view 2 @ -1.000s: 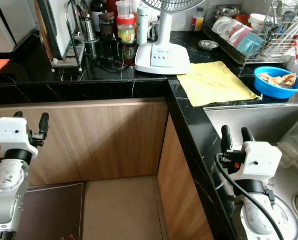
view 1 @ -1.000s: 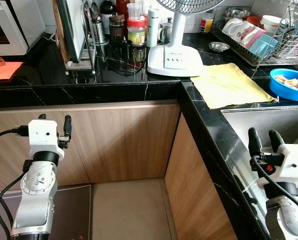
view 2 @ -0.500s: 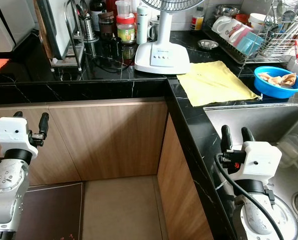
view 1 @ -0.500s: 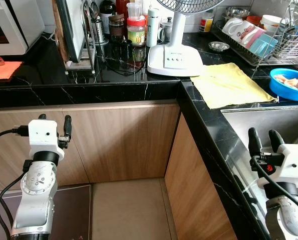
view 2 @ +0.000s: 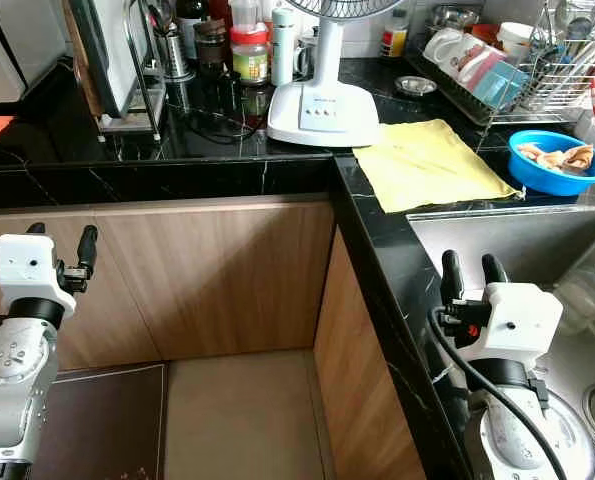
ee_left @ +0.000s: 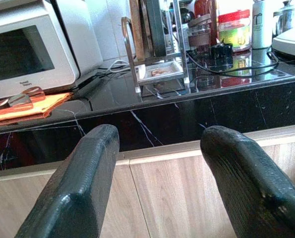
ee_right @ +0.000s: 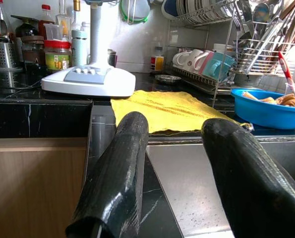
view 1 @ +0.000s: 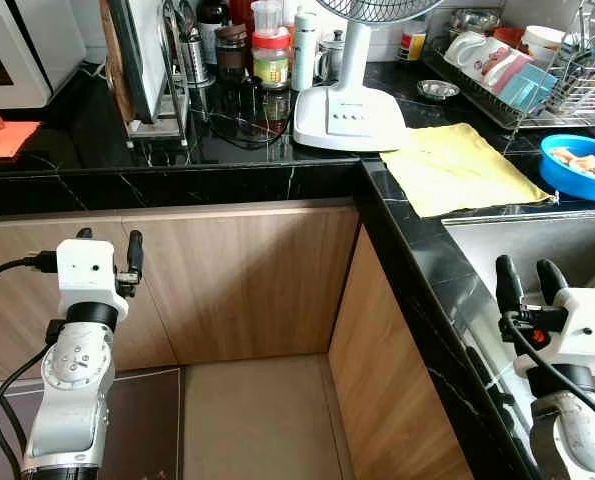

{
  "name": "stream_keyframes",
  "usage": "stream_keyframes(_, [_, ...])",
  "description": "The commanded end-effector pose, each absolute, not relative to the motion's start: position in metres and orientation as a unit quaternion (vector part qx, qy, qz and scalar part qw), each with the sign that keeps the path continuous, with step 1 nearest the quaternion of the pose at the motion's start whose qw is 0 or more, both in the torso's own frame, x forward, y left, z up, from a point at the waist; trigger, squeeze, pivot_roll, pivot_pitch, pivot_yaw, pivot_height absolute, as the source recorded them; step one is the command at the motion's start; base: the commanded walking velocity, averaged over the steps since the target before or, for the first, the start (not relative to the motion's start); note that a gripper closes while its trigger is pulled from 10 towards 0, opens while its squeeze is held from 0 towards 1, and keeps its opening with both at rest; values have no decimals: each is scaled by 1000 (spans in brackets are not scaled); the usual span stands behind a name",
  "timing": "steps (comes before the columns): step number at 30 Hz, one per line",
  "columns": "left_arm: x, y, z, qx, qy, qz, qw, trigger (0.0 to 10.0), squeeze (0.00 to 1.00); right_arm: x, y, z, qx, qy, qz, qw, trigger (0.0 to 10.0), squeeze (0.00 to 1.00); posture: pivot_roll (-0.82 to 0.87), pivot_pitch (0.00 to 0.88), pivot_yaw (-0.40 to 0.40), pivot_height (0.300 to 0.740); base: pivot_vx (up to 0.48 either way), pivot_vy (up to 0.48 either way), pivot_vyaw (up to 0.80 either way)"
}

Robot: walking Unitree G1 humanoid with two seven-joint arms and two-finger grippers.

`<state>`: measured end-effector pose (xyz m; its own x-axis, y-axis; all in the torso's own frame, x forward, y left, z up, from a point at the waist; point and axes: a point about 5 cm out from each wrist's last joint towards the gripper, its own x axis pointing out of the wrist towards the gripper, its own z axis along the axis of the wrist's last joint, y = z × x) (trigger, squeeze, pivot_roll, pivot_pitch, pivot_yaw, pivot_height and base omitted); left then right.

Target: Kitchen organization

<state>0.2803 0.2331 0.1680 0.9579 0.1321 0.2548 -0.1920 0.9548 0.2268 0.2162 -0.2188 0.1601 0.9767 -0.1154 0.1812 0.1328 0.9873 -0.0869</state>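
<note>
Facing an L-shaped kitchen corner: glossy black, white-veined stone bench (view 1: 227, 182) over matte wood-grain cabinet doors (view 1: 247, 280), beige floor tile (view 1: 257, 420) below. On the bench, a white plastic fan base (view 1: 349, 118) beside a flat, soft yellow cloth (view 1: 457, 168); just right of the cloth, a round blue bowl (view 1: 577, 168) near the steel sink (view 2: 517, 245). Behind, a wire dish rack (view 1: 537, 80) with cups, and a cluster of jars (view 1: 269, 55) by a metal board stand (view 1: 152, 70). At far left, a white microwave (ee_left: 28, 49). Left hand (view 1: 107, 255) released, fingers parted, level with the cabinet front. Right hand (view 1: 524, 285) likewise released, empty, by the sink edge.
</note>
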Motion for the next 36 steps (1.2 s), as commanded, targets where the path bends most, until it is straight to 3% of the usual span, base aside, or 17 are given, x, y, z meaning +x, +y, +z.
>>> stream_keyframes(1, [282,231,169,128,-118,80,981,10000,0,217,-221,161,-44,-87,-68,993,10000,0,37,30,-40,740,0,0,0])
stream_keyframes(4, [282,231,169,128,-118,80,981,10000,0,217,-221,161,-44,-87,-68,993,10000,0,37,30,-40,740,0,0,0])
stream_keyframes(5, [282,231,169,128,-117,80,982,10000,0,218,-221,161,-41,-84,-72,993,10000,0,0,0,0,740,0,0,0])
stream_keyframes(7, [283,224,170,134,-124,64,981,10000,0,218,-221,167,-38,-102,-65,992,10000,0,33,40,-34,740,0,0,0])
stream_keyframes(36, [283,220,171,132,-128,57,981,10000,0,219,-220,171,-39,-111,-57,991,10000,0,34,39,-35,740,0,0,0])
